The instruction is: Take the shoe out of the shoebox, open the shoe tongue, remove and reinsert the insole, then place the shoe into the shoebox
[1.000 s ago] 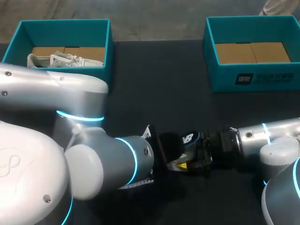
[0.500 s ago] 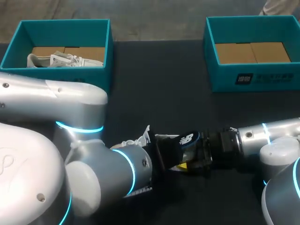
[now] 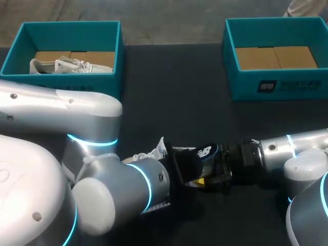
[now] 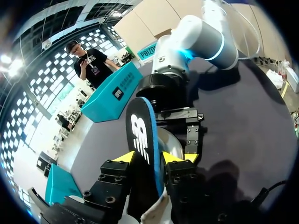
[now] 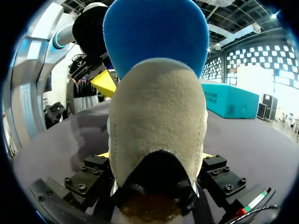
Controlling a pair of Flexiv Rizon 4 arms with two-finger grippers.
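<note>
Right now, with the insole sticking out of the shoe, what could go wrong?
The left jaws pinch the thin insole at one spot, so it may buckle or slip when pushed. The right jaws grip the shoe only at its near end; a hard push could twist it loose. Both sets of jaws sit nearly touching and could collide.

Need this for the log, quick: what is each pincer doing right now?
Left pincer: shut on the insole.
Right pincer: shut on the shoe.
</note>
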